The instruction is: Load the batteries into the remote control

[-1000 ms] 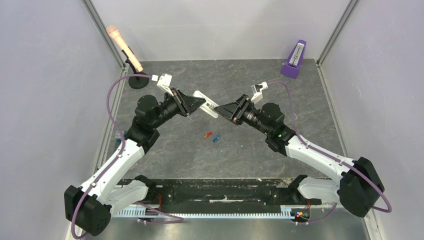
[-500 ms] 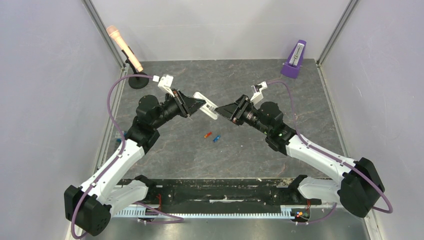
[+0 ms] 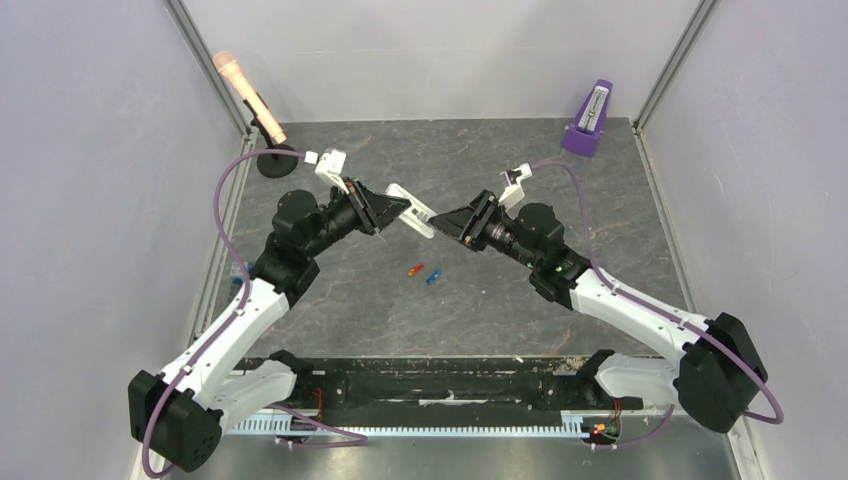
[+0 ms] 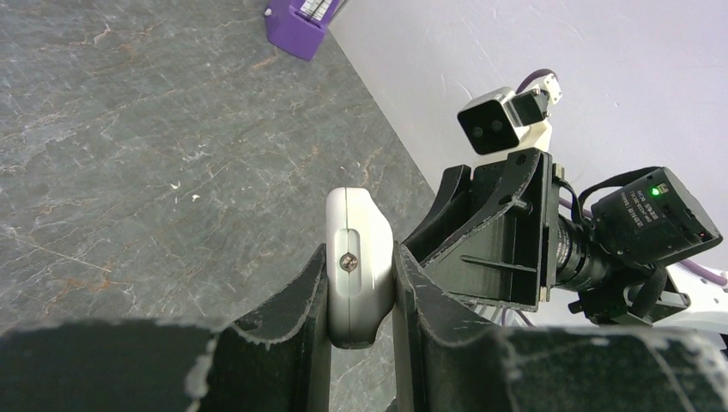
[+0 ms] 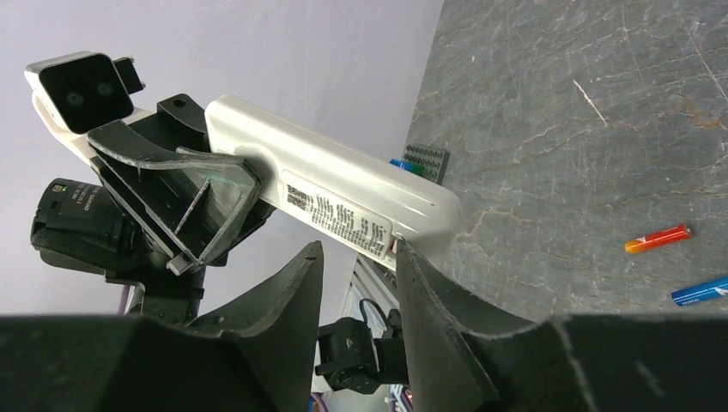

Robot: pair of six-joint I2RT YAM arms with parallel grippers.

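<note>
My left gripper (image 3: 398, 205) is shut on the white remote control (image 3: 421, 216) and holds it edge-on above the table; in the left wrist view the remote (image 4: 357, 227) sits squeezed between the two fingers (image 4: 296, 318). My right gripper (image 3: 441, 221) is open at the remote's free end. In the right wrist view its jaws stand apart just under the labelled back of the remote (image 5: 343, 197), and one fingertip (image 5: 403, 257) touches its edge. The red-orange battery (image 3: 412, 269) and the blue battery (image 3: 433, 277) lie on the table below, and also show in the right wrist view (image 5: 657, 239) (image 5: 700, 292).
A purple metronome (image 3: 590, 120) stands at the back right corner. A microphone on a round stand (image 3: 250, 100) stands at the back left. Grey walls close three sides. A small grey studded plate (image 5: 425, 159) lies near the left wall.
Both arms have shifted only slightly; the right gripper has sunk a little. The remote stays in the left gripper and the batteries have not moved.
</note>
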